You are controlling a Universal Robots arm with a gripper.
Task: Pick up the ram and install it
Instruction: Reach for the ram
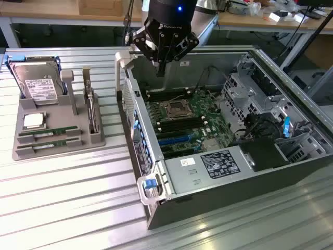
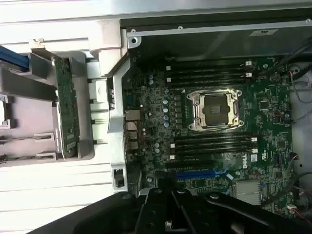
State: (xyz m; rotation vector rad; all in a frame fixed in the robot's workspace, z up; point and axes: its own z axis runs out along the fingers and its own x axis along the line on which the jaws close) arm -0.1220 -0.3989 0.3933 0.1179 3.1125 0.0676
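Two green ram sticks lie flat in the front slots of the grey tray (image 1: pixel 21 112) at the exterior view's left, one (image 1: pixel 49 134) just behind the other (image 1: pixel 46 145). My gripper (image 1: pixel 161 67) hangs above the back left corner of the open computer case (image 1: pixel 218 187), well apart from both sticks. Its fingers are shut with nothing between them. In the wrist view the gripper (image 2: pixel 170 215) looks down on the motherboard (image 2: pixel 156 112), where black memory slots (image 2: pixel 209 73) run on either side of the bare processor socket (image 2: pixel 216 109).
The tray also holds a silver hard drive (image 1: pixel 36 86), a square silver processor chip (image 1: pixel 33 121) and an upright green card (image 1: pixel 91 107). Inside the case, drive cages and cables (image 1: pixel 260 120) fill the right side. A ribbed metal table (image 1: pixel 62 208) lies under everything.
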